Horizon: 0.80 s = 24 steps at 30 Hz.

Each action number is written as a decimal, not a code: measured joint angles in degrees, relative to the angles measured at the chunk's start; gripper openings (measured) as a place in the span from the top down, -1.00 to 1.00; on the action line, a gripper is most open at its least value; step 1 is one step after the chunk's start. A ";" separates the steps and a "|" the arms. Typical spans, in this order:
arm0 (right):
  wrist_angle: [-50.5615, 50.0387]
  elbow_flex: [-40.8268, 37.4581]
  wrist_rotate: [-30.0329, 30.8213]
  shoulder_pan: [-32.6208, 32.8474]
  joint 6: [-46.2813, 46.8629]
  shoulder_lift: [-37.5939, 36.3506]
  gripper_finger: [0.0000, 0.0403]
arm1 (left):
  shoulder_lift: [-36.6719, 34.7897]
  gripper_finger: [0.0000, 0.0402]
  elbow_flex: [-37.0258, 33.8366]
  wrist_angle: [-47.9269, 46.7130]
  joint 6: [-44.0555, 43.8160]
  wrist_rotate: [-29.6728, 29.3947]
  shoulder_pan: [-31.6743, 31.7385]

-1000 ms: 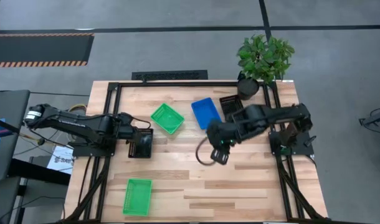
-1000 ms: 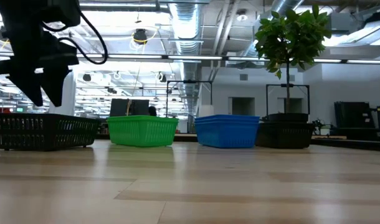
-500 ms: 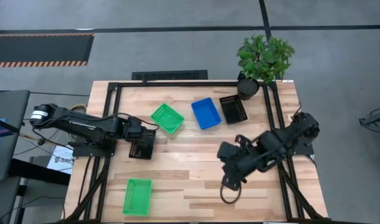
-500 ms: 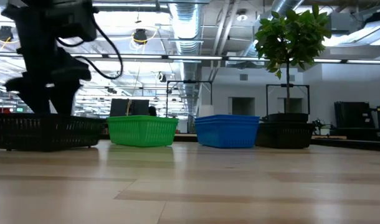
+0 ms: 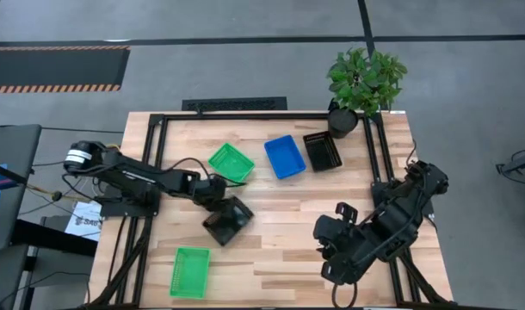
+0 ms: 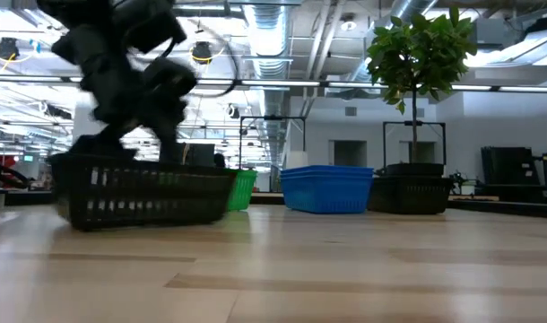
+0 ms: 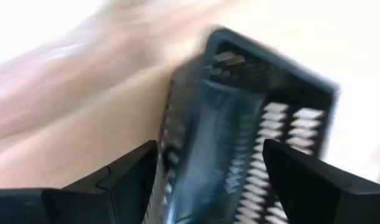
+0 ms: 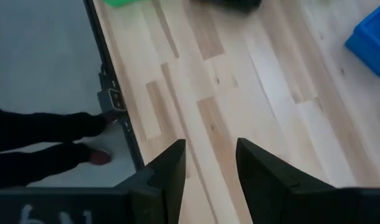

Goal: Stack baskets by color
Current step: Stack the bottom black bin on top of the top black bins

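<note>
- High cam is looking straight down, covering the whole table (image 5: 271,250).
- Low cam is sitting at tabletop level, facing the room.
- Wrist cams are looking close past their fingers.
- High, low and left wrist are sharing the black basket (image 5: 227,220) (image 6: 139,188) (image 7: 252,155).

The black basket (image 5: 227,220) has been carried from the worktop's left edge toward its middle by the left hand (image 5: 213,195); the right hand (image 5: 333,250) has been withdrawn toward the front right corner.
</note>
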 joint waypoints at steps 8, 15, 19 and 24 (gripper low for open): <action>0.00 0.00 8.55 -0.38 0.12 0.25 0.20 | 4.05 -0.39 8.02 6.98 -0.45 0.05 -1.95; 0.00 -0.09 12.88 -3.70 0.10 0.48 0.20 | 4.40 -0.39 14.87 6.83 3.44 0.20 -3.40; 0.02 -0.09 13.85 -5.96 0.06 0.51 0.20 | 4.37 -0.39 19.59 4.71 6.77 1.02 -4.02; 0.97 -0.09 13.87 -7.96 -1.38 0.50 0.20 | 1.70 -0.39 27.94 -10.66 14.30 3.07 -3.95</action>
